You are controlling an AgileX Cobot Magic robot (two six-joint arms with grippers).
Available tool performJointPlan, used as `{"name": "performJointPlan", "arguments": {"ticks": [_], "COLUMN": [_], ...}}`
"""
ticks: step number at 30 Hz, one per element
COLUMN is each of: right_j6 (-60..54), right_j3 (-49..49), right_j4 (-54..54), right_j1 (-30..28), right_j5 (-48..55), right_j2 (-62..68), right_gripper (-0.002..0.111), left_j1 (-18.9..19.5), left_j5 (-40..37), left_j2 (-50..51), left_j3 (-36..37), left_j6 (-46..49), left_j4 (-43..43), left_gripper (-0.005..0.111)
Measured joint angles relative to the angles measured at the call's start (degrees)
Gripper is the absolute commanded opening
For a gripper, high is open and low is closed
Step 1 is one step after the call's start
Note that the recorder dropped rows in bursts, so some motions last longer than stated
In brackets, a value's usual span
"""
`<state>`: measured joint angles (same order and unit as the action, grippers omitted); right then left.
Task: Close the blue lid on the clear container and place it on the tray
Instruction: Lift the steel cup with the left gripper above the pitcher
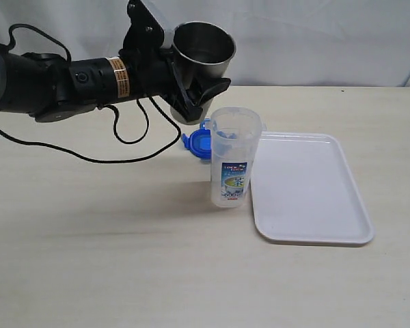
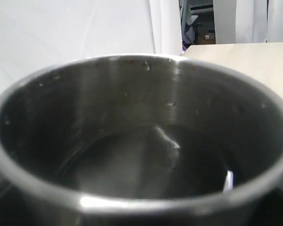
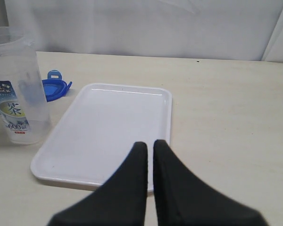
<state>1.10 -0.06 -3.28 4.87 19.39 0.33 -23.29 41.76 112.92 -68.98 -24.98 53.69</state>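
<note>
The left gripper is clamped wide around a steel cup, holding it in the air above and a little behind the clear container. The container stands upright and open-topped on the table, just beside the tray's left edge (not on it). The blue lid lies on the table close behind the container. The right gripper is held well short of the tray with its jaws pressed together, holding nothing.
</note>
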Motion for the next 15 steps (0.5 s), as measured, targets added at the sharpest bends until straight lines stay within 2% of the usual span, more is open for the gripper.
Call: {"name": "performJointPlan", "arguments": {"ticks": [15], "right_j6": [0.0], "right_j3": [0.0], "right_j4": [0.0], "right_j1": [0.0], "right_j5": [0.0], "right_j2": [0.0], "right_gripper": [0.004], "left_j1": [0.0], "left_j5": [0.0], "left_j2": [0.0], "left_j3": [0.0], "left_j6": [6.4], "left_j4": [4.6], "left_gripper": [0.000]}}
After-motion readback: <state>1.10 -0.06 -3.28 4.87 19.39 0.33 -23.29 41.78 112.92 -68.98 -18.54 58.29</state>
